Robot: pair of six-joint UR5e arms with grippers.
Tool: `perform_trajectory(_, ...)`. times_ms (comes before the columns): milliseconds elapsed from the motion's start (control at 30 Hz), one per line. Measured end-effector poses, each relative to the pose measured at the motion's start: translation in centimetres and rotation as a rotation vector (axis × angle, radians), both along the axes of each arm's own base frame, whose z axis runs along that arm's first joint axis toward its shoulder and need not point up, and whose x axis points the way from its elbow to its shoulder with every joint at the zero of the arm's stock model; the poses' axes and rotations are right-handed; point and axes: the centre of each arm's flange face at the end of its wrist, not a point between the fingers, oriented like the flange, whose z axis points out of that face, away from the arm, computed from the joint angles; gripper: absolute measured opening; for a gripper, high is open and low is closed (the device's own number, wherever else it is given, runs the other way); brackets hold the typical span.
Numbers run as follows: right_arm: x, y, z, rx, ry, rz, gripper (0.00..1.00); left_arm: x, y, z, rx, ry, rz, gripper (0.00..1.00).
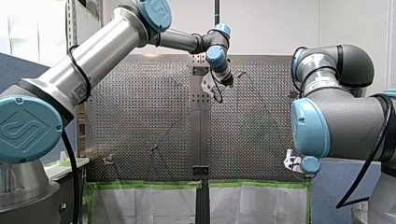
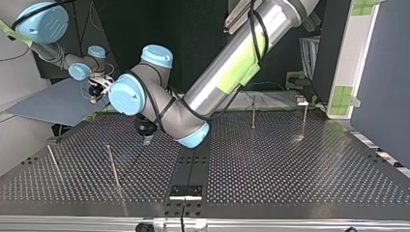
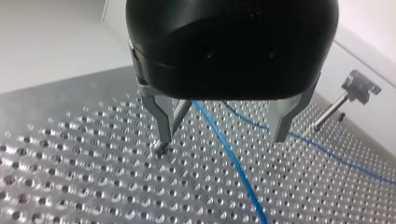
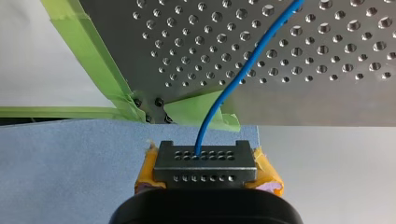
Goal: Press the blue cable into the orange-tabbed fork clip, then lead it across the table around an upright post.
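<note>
Currently you have two claws, one blue cable and four upright posts (image 2: 113,166) to watch on the desk (image 2: 290,169). Count the posts from the black middle strip (image 2: 193,164) in the top view. Two stand at its left, one nearer and one farther off (image 2: 52,162). Two stand at its right, a nearer post (image 2: 253,112) and a farther post (image 2: 303,118).

My left claw (image 3: 224,128) hangs just left of that strip, low over the desk, its two metal fingers (image 3: 163,119) spread apart and gripping nothing. The blue cable (image 3: 232,161) lies on the desk and passes between those fingers, touching neither. A second run of it lies out past one finger, near a post with a flat metal head (image 3: 348,93).

My right claw (image 4: 205,161) is well apart from the strip, off the desk's corner edged with green tape (image 4: 84,51). Its yellow pads are clamped on the cable, which leaves the fingertips and runs ahead onto the desk.
</note>
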Motion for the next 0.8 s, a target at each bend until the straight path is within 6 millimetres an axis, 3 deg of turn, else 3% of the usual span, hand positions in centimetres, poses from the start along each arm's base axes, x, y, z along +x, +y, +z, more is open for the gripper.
perform_trajectory(333,0.1,0.1,0.0,0.003,0.000,0.002,0.00,-2.5,0.2,1.9,-0.004,-0.044,-0.110,1.00)
perform_trajectory(800,0.3,0.1,0.0,0.006,0.002,0.006,0.00,-5.1,3.8,5.4,0.074,-0.132,-0.069,1.00)
